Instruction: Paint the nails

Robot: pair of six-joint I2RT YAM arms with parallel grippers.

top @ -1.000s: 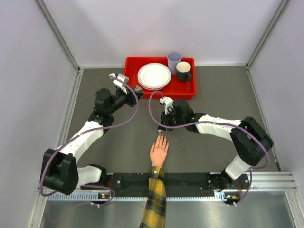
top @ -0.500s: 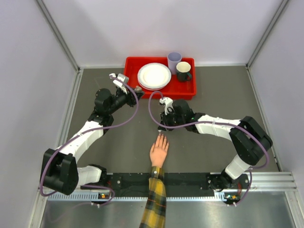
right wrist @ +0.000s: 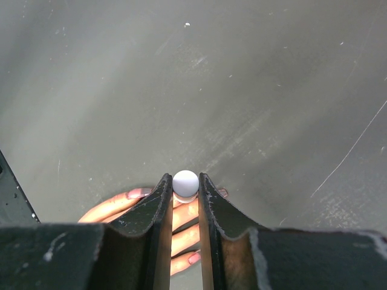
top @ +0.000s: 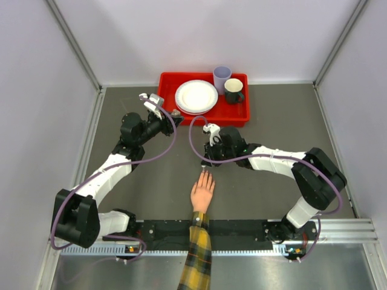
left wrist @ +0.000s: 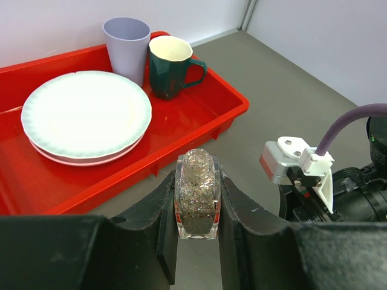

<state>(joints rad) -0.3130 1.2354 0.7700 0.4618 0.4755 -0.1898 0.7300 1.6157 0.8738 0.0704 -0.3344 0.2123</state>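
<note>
Nothing has visibly moved since the earlier frames; both arms and the hand hold the same places.

The nails [right wrist: 139, 193] show a pinkish tint at the tips of the peach hand [top: 202, 193], which lies palm down on the grey table [top: 272, 127] near its front edge, fingers pointing toward the far wall, the plaid sleeve [top: 196, 254] trailing over the arms' base rail. In the right wrist view only three nails are visible; the others are hidden behind the right gripper [right wrist: 184, 181], which hangs directly over the fingertips. Its jaws are nearly closed, pinching a small white round cap [right wrist: 185, 184]. Whatever lies below that cap is hidden, so contact with a nail cannot be told.

Well apart to the left and farther back, the left gripper [left wrist: 198, 187] is clamped on a small clear bottle [left wrist: 197, 196] of glittery fill, held upright just beside the front edge of a red tray [top: 242, 115]. The tray holds a white plate [top: 196, 96], a lilac cup [top: 222, 77] and a dark green mug [top: 233, 90].
</note>
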